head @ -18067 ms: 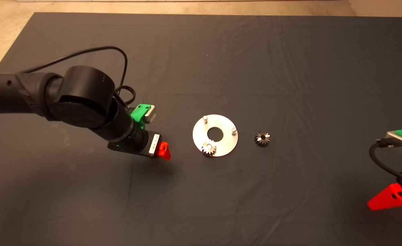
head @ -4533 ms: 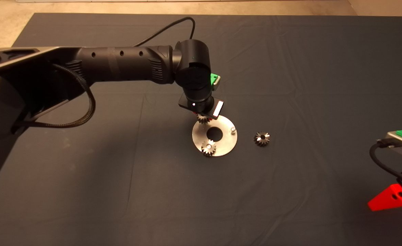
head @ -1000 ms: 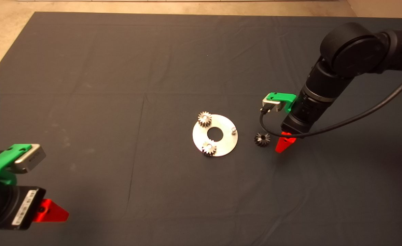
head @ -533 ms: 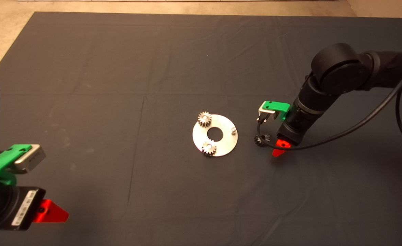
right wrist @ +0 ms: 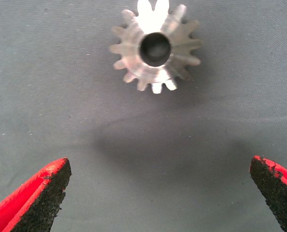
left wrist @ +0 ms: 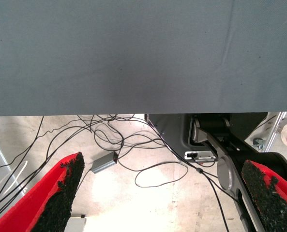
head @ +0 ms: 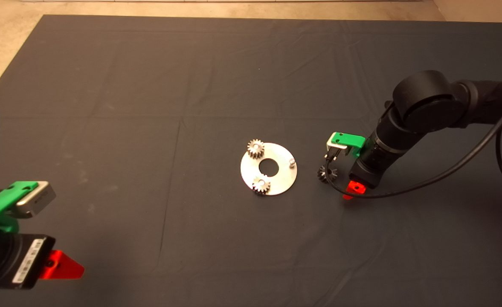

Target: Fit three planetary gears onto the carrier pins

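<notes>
Right gripper point(head: 348, 191) is down low over the mat point(head: 148, 106) on the desk, just to the right of the plate point(head: 278, 181), and I've got its fingers point(right wrist: 41, 195) spread wide with nothing between them. On the right wrist cam the loose gear point(right wrist: 155, 47) lies flat on the mat, hole up, out ahead of the pads and not touching either one. From the head cam that same gear point(head: 324, 174) is the darker one, lying on the mat just beside the plate's right edge, partly behind the gripper's cable.

Plate status: one bright gear point(head: 255, 148) is on the pin at the upper left of the rim, another gear point(head: 261, 184) is on the pin at the lower edge. The third pin point(head: 291, 162) on the right side is bare and stands upright, closest to the dark gear.

Left gripper point(head: 59, 265) is parked at the lower left corner of the head view. Its wrist cam shows the fingers point(left wrist: 61, 191) released and far apart, holding nothing, with the mat's edge and a mess of cables point(left wrist: 133, 159) on the floor beyond it.
</notes>
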